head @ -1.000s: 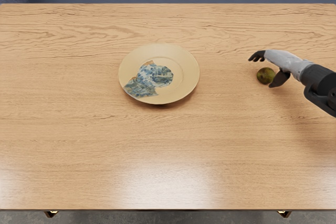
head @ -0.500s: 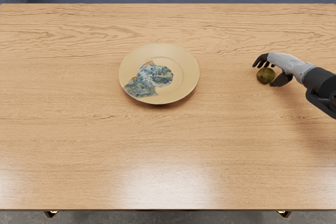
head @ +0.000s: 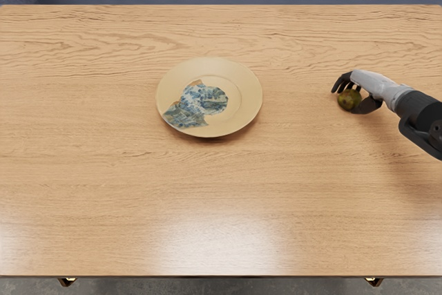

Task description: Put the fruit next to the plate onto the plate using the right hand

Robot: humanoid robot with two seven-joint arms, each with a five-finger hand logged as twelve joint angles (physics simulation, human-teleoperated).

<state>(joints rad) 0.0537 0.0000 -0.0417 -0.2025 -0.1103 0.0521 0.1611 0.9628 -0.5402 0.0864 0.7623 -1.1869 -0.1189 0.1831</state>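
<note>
The right hand (head: 359, 89) has closed in, its fingers now curled around the small, round, olive-brown fruit (head: 347, 100).

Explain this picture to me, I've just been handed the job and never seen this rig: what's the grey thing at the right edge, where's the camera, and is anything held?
This is a simulator render from the robot's head camera, looking down at a slant on a wooden table. The grey and black thing coming in from the right edge is the robot's right arm, ending in a five-finger right hand. The left arm is not in view. Two things lie on the table: a tan plate with a blue patterned patch near its middle, and a small greenish-brown fruit well to the plate's right. The hand's fingers and thumb are curled around the fruit, so it looks grasped, but the fruit sits on the table, not yet lifted. The plate holds no fruit.
</note>
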